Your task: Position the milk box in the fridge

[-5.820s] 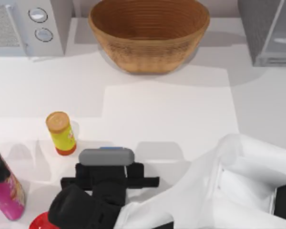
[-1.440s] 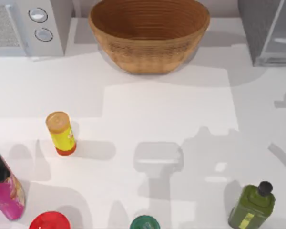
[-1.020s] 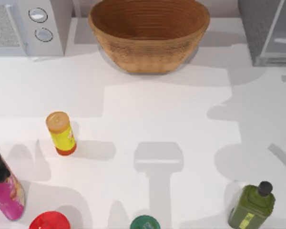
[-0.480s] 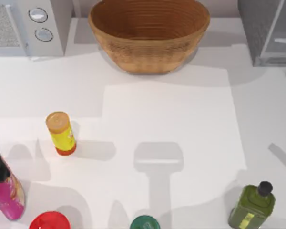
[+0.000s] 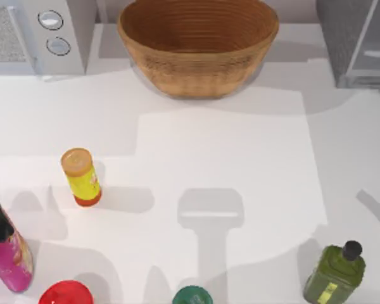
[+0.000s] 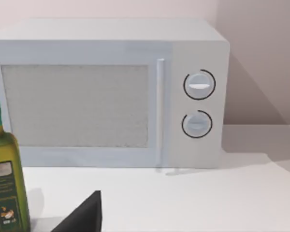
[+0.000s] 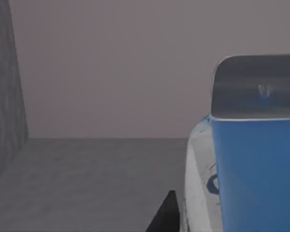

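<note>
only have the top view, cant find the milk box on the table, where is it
observer: the right wrist view has the milk box close in front of the camera, blue side facing it.
operator: is it inside yet
observer: that view has a dark speckled grey wall off to one side of it and a flat grey floor, which looks like the inside of the fridge.
operator: and the left arm
observer: its wrist camera faces the microwave, with a green-capped oil bottle standing nearer the camera.
</note>
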